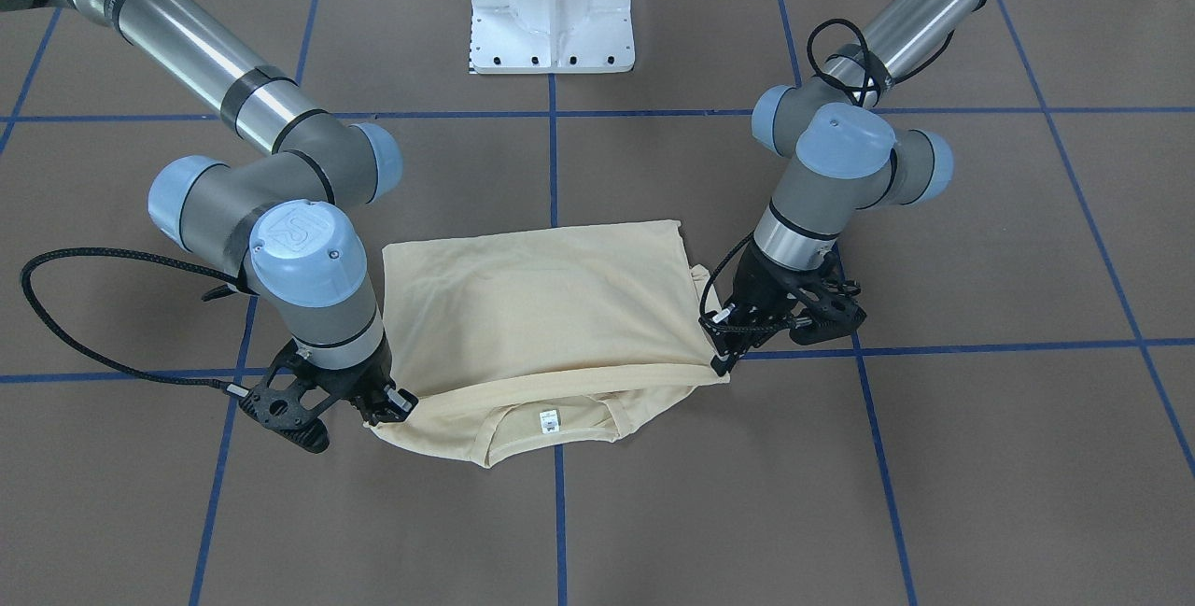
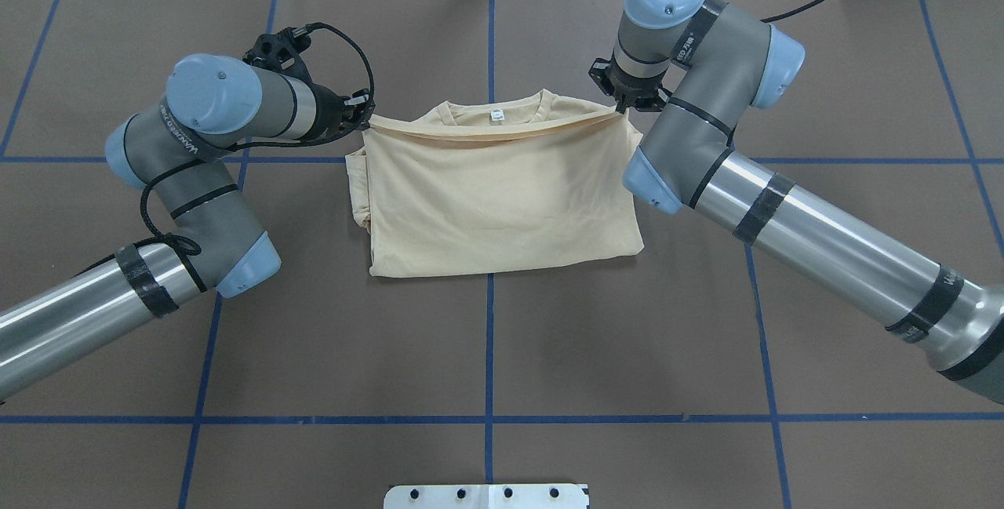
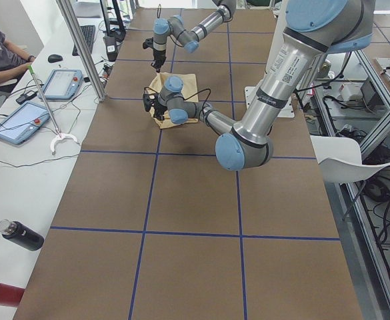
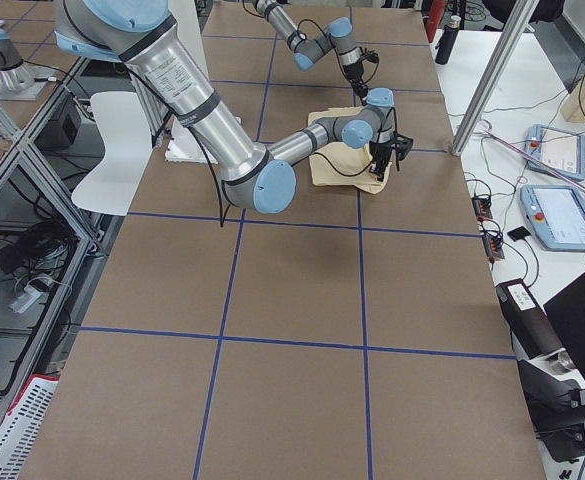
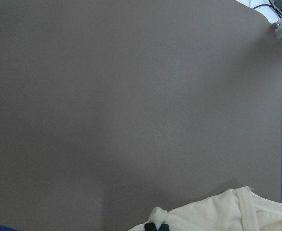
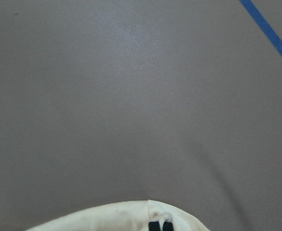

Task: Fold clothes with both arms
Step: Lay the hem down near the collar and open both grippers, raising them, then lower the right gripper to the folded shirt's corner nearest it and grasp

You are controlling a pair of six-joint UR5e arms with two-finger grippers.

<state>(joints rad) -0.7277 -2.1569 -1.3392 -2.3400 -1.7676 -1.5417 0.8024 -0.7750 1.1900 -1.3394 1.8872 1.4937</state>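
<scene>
The shirt (image 2: 502, 203) lies in the middle of the overhead view, a little above centre, straddling the blue tape line (image 2: 489, 352) that runs up the table (image 2: 314, 336). It is doubled over into a squarish pad. The top layer's free edge is stretched straight across just below the collar (image 2: 494, 105), so the neck label (image 2: 496, 114) shows.

That edge is held at both ends. The left gripper (image 2: 357, 113) is at its left end in the overhead view and the right gripper (image 2: 620, 101) at its right end. In each wrist view the black fingertips (image 5: 155, 226) (image 6: 160, 225) sit pressed together at the bottom of the frame with a nub of cream cloth between them, so I read both claws as pinching the shirt.

I judge this as the end of the fold towards the collar, with the edge not yet laid down. To finish well I want both wrists to descend at the same rate, so the edge stays taut and parallel to the shoulder line. I'd settle it just short of the collar, or square on it. In the front-facing view the end at lower left (image 1: 397, 405) looks further down the frame than the other (image 1: 724, 359), so I'd level them first.

I'd open both claws only once the cloth rests flat, then lift straight up so nothing drags. The bunched sleeve layers (image 2: 359, 195) at the pad's left edge could pull loose, so I'd avoid any sideways tug.
</scene>
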